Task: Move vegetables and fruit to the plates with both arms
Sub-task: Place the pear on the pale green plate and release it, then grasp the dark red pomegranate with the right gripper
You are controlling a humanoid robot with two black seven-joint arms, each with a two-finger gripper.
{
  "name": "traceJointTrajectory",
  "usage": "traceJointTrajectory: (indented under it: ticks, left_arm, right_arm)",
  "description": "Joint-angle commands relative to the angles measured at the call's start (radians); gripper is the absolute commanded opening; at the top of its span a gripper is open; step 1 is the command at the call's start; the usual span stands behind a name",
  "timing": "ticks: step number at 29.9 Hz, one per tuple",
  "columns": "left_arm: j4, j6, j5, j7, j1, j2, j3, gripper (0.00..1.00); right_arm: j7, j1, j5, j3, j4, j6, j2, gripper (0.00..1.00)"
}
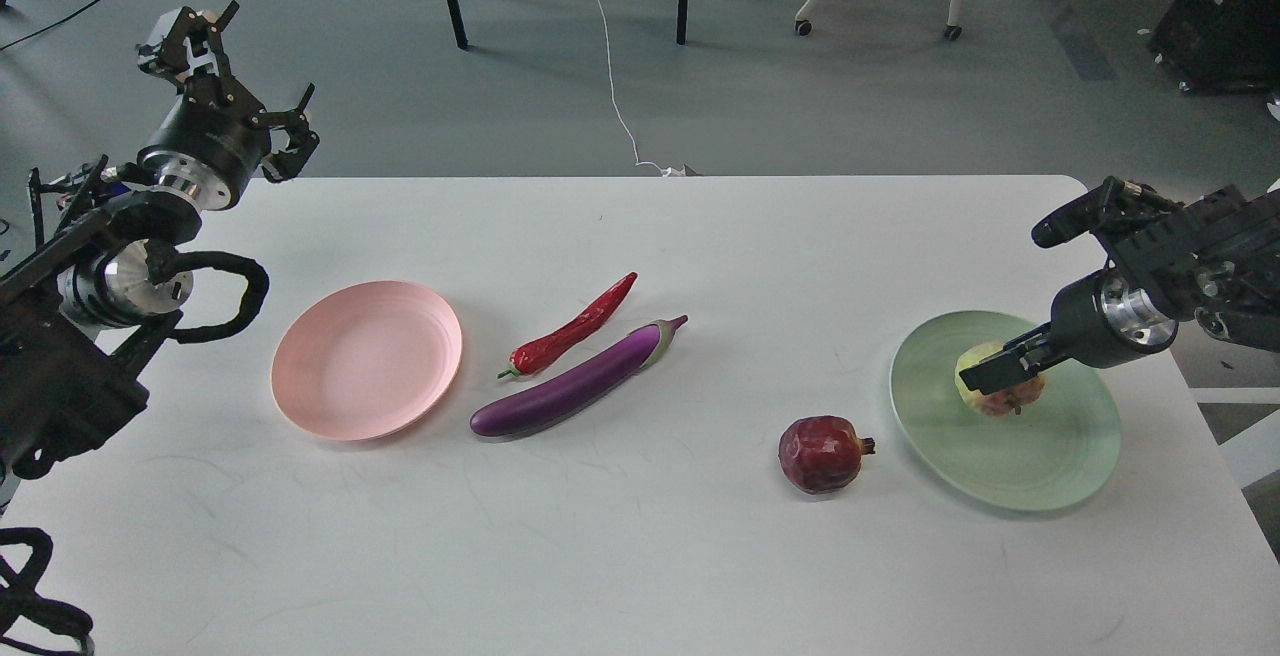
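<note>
My right gripper (1000,376) is open to let go of the pale yellow-green fruit (990,399), which is at the middle of the mint green plate (1000,466); I cannot tell if the fruit touches the plate. The dark red pomegranate (822,453) sits on the table just left of that plate. The purple eggplant (575,384) and the red chili pepper (572,329) lie side by side at the table's middle. The pink plate (366,358) lies empty to their left. My left gripper (235,66) is open and empty, raised above the table's far left corner.
The white table (640,556) ends close to the green plate on the right. Beyond its far edge are chair and table legs, a white cable (610,66) on the grey floor and a black case (1225,16) at the far right.
</note>
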Motion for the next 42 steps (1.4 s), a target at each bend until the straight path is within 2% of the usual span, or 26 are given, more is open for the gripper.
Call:
traceJointTrajectory:
  ticks: [1, 6, 9, 13, 22, 30, 33, 37, 39, 42]
  left_arm:
    - [0.0, -0.001, 0.0, 0.0, 0.0, 0.0, -0.002, 0.98]
    - [0.0, -0.001, 0.0, 0.0, -0.002, 0.0, -0.002, 0.98]
    - [0.0, -0.001, 0.0, 0.0, -0.002, 0.0, -0.002, 0.98]
    - [0.0, -0.001, 0.0, 0.0, -0.003, 0.001, -0.002, 0.98]
    - [0.0, -0.001, 0.0, 0.0, 0.0, 0.024, 0.0, 0.98]
    - [0.0, -0.001, -0.002, -0.002, 0.003, 0.026, 0.001, 0.98]
    - [0.0, -0.001, -0.002, -0.002, 0.009, 0.026, 0.001, 0.98]
    - [0.0, -0.001, -0.002, -0.002, 0.009, 0.026, 0.0, 0.98]
    - [0.0, -0.001, -0.002, -0.002, 0.008, 0.026, -0.002, 0.98]
    - [0.0, -0.001, -0.002, -0.002, 0.008, 0.026, -0.002, 0.98]
  right_arm:
    - [0.0, 0.011, 0.0, 0.006, 0.002, 0.007, 0.006, 0.99]
    - [0.001, 0.068, 0.031, 0.043, 0.02, 0.007, 0.049, 0.99]
    - [0.0, 0.114, 0.089, 0.068, 0.092, 0.011, 0.093, 0.99]
    - [0.0, 0.143, 0.151, 0.066, 0.174, 0.016, 0.188, 0.99]
    - [0.0, 0.125, 0.217, -0.004, 0.18, 0.01, 0.382, 0.98]
    - [0.004, 0.117, 0.177, -0.087, 0.181, 0.008, 0.399, 0.94]
    - [0.009, 0.115, 0.143, -0.095, 0.18, 0.001, 0.399, 0.86]
    - [0.011, 0.114, 0.142, -0.087, 0.181, -0.006, 0.403, 0.62]
    - [0.011, 0.115, 0.142, -0.086, 0.178, -0.015, 0.405, 0.53]
    - [0.011, 0.137, 0.143, -0.067, 0.174, -0.03, 0.4, 0.49]
